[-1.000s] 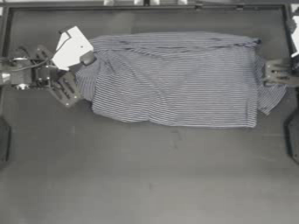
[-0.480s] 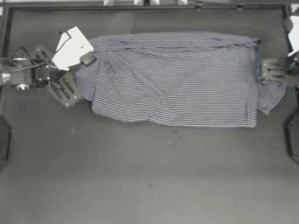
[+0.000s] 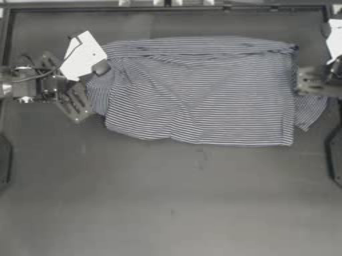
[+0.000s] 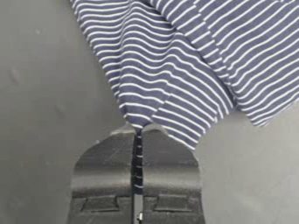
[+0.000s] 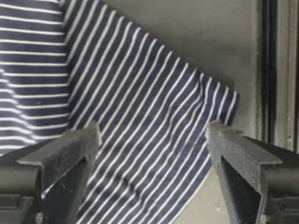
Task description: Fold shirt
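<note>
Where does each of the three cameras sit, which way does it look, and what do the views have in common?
Top view: above the table, looking straight down; the left gripper is at the shirt's left edge, the right gripper at its right edge.
Left wrist view: on the left arm, looking along its shut jaws, which pinch the shirt's edge.
Right wrist view: on the right arm, looking along its open jaws, spread over a sleeve.
All three views show the striped shirt on the dark table.

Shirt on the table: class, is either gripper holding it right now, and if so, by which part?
The left gripper is shut on the shirt, pinching the edge of its left-side sleeve. The right gripper is open over the other sleeve, holding nothing.
</note>
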